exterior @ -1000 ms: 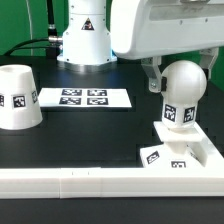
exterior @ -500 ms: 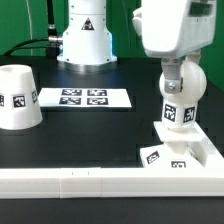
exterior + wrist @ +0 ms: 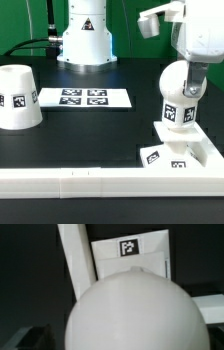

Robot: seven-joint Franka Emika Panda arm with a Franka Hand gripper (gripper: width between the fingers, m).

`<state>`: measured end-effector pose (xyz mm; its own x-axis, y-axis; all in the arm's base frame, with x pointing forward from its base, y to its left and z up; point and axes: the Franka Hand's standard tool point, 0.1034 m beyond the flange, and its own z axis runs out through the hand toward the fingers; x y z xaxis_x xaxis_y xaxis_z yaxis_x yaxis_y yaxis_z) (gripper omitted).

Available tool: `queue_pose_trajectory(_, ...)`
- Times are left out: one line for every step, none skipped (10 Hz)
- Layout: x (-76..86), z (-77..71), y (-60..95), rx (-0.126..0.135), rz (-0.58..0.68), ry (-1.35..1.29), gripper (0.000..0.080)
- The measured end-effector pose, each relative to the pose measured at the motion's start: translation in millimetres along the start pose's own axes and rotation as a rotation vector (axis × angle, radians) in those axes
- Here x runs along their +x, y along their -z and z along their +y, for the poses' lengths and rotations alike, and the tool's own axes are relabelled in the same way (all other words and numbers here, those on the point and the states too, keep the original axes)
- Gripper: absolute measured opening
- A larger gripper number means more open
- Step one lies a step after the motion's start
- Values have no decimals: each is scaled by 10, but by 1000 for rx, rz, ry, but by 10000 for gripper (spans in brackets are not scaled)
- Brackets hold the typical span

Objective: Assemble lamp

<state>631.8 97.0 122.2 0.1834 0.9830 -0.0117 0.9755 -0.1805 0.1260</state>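
The ball-topped bulb (image 3: pixel 177 100) stands upright on the blocky square base (image 3: pixel 182 150) at the exterior view's right. My gripper (image 3: pixel 189 86) comes down from the upper right onto the bulb's ball top. The jaws stand either side of the ball and look open. In the wrist view the bulb (image 3: pixel 130 308) fills most of the picture, with the base (image 3: pixel 130 252) and its tag beyond it. The fingers barely show there. The cup-like shade (image 3: pixel 18 97) stands mouth down at the exterior view's far left, apart from the gripper.
The marker board (image 3: pixel 84 98) lies at the back middle, in front of the arm's white pedestal (image 3: pixel 84 35). A long white rail (image 3: pixel 90 181) runs along the front edge, right beside the base.
My hand has turned about the bulb and shifted toward the exterior view's right. The bulb and its tag have stayed where they were. The shade has not moved.
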Motion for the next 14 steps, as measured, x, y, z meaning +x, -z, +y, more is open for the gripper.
queue_pose_trajectory(5,-3,-8,-4,-10,79,698)
queue_pose_trajectory(1,-2,-11,-5,-14,106,698)
queue_pose_trajectory(-6,-1,-14,-5,-16,122,698)
queue_pose_trajectory(-8,-1,-16,-5,-16,121,576)
queue_pose_trajectory(-10,-1,-16,-5,-16,121,576)
queue_pose_trajectory(-11,0,-16,-5,-16,121,573)
queue_pose_trajectory(-11,0,-16,-5,-16,114,574)
queue_pose_trajectory(-13,0,-17,-5,-16,99,574)
queue_pose_trajectory(-14,1,-17,-5,-16,98,574)
queue_pose_trajectory(-14,0,-17,-4,-14,79,574)
queue_pose_trajectory(-26,4,-18,2,-1,-72,574)
queue_pose_trajectory(-41,11,-19,7,12,-202,574)
queue_pose_trajectory(-38,16,-20,11,25,-333,574)
queue_pose_trajectory(-33,20,-18,14,31,-450,575)
